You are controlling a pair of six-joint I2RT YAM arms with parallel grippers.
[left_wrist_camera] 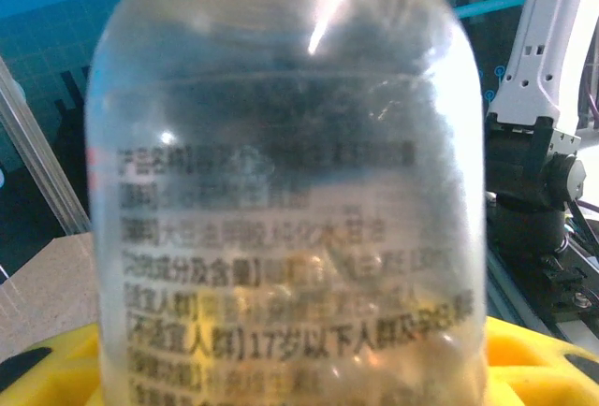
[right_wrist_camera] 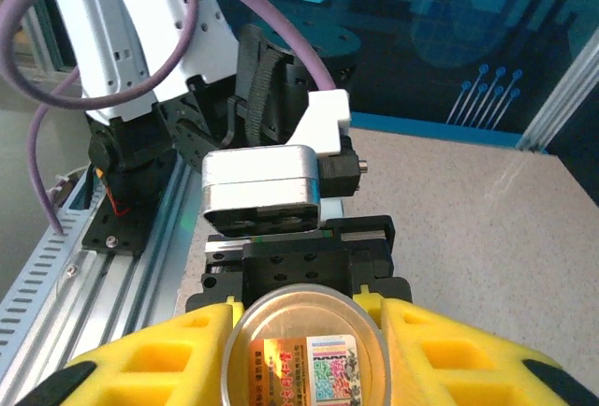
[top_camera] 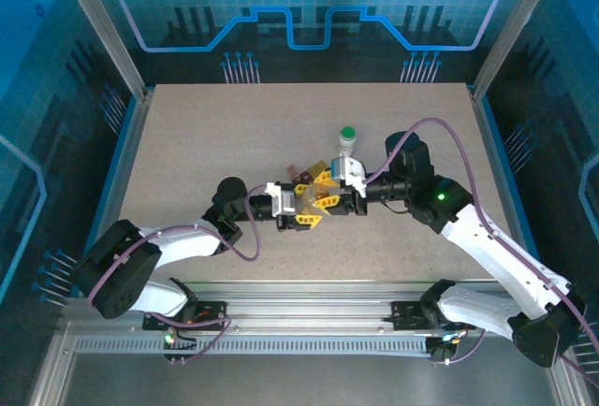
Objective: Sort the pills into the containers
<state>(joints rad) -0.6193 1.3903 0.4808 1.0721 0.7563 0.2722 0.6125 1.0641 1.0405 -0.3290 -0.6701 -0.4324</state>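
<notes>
A clear pill bottle [left_wrist_camera: 281, 191] with printed black text lies level between both arms over the table's middle. Yellowish pills [left_wrist_camera: 309, 303] show through its wall. My left gripper [top_camera: 305, 210] is shut on the bottle's body, its yellow fingers [left_wrist_camera: 533, 359] on either side. My right gripper [top_camera: 328, 198] faces it, yellow fingers [right_wrist_camera: 459, 359] pressed on both sides of the round, silver-rimmed cap [right_wrist_camera: 304, 355] with a colourful sticker. Just behind the grippers a small dark red-brown container [top_camera: 298, 178] sits on the table. A yellow bit [top_camera: 324, 176] beside it may be the yellow container.
A white bottle with a green cap [top_camera: 347, 137] stands behind the right gripper. The speckled table [top_camera: 187, 144] is bounded by metal posts and blue walls. The arms' mounting rail [top_camera: 299, 317] runs along the near edge.
</notes>
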